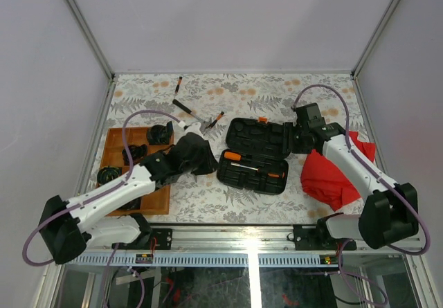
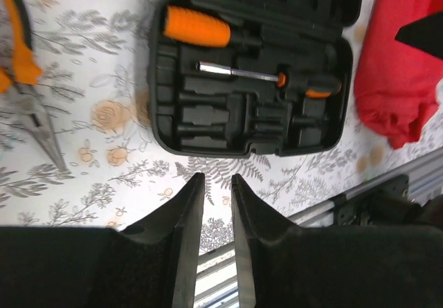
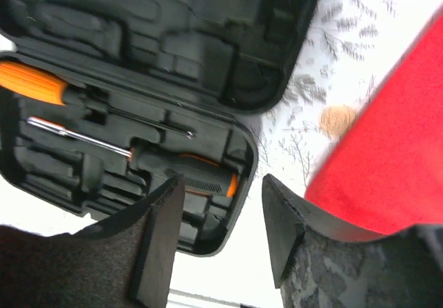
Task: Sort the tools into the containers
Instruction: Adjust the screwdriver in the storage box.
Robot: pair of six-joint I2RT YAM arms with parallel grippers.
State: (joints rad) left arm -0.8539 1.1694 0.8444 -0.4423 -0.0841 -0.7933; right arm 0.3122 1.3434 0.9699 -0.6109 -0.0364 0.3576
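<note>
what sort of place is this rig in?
Looks like a lab robot cell: plain white panel walls enclose a floral-covered table, with the left arm and right arm bolted to an aluminium rail at its edge.

Open tool case (image 1: 255,149) at mid-table, lid half behind, 1 screwdriver (image 1: 235,156) and a 2nd screwdriver (image 1: 271,174) in its near half, tray (image 1: 114,145) left of it, cloth (image 1: 336,176) just right of it, hammer (image 1: 185,107), pliers (image 1: 213,121) and small driver (image 1: 178,84) loose on the table (image 1: 277,93) behind.
</note>
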